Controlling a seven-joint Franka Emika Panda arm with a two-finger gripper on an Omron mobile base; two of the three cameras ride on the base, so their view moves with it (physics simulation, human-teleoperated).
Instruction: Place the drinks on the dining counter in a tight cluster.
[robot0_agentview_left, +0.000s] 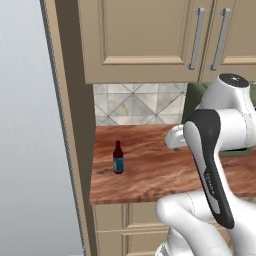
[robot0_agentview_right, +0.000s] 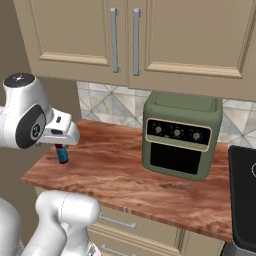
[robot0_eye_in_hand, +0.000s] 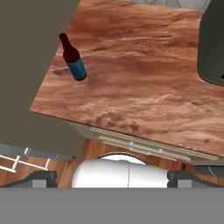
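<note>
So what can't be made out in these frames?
- Brown bottle: right base view, upper part hidden behind the arm's white link; whole in the left base view.
- Green oven: left base view, mostly behind the arm.
- Hand: hand view, fingertips sit at the bottom edge.
- Bottle label text: too small.

Even, soft rendered light with no glare. The bottle (robot0_agentview_left: 118, 157) casts a faint smudge of shadow on the table (robot0_agentview_left: 165, 175). Edges look slightly jagged and textures soft; nothing is distorted.
</note>
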